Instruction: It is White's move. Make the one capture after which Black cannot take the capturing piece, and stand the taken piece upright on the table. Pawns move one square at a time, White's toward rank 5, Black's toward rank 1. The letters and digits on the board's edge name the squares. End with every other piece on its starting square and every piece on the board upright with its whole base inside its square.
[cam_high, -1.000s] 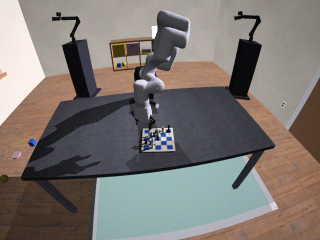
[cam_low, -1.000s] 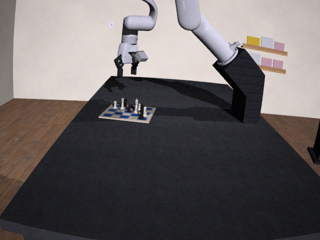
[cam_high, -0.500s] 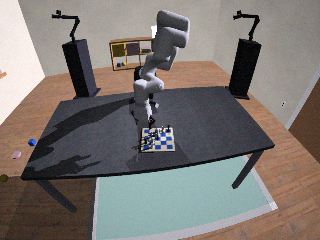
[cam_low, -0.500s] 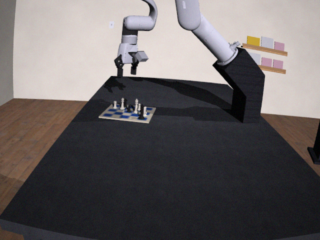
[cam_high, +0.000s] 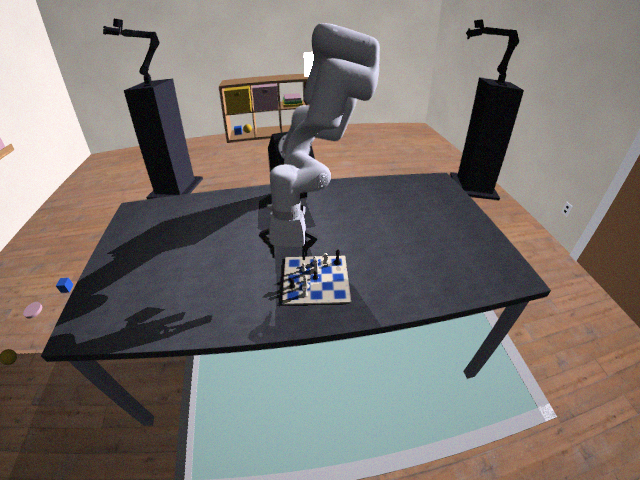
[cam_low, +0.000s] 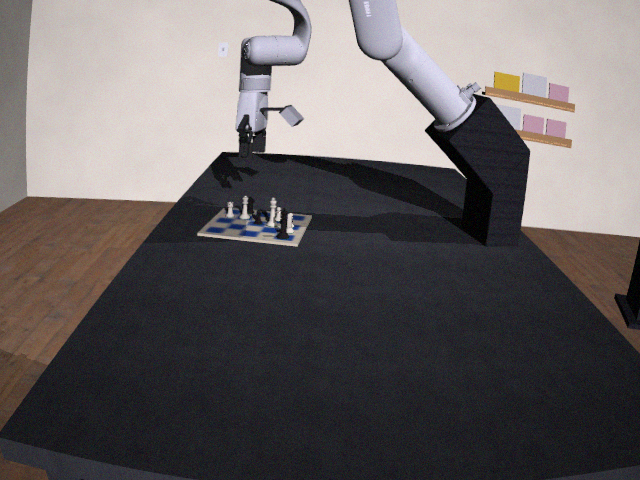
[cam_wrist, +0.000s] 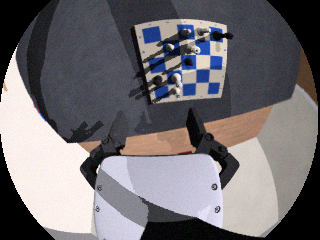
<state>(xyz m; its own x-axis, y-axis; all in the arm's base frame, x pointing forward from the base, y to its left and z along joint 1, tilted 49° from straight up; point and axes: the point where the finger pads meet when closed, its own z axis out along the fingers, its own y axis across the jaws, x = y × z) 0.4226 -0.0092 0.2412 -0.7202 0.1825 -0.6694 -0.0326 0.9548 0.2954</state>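
Blue-and-cream squares mark the chessboard (cam_high: 330, 301) (cam_low: 247, 239) (cam_wrist: 210, 97), lying flat on the dark grey counter (cam_high: 413, 232) (cam_low: 330, 320) (cam_wrist: 85, 65), with 3 black pieces among the pale ones. My hand (cam_high: 287, 248) (cam_low: 253, 147) (cam_wrist: 156, 117) hangs well above, its 2 fingers spread wide with nothing between them. In the wrist view the board lies beyond my fingertips, a little to the right, so I judge I must travel over it before lowering. The squat black piece (cam_high: 315, 275) (cam_low: 257, 218) (cam_wrist: 188, 62) near mid-board stands upright, long axis vertical, pale neighbours close by; it may be the one to take, but I can't read the squares surely enough to settle that. I'd come straight down, fingers passing through the gaps, lest I tip a neighbour.
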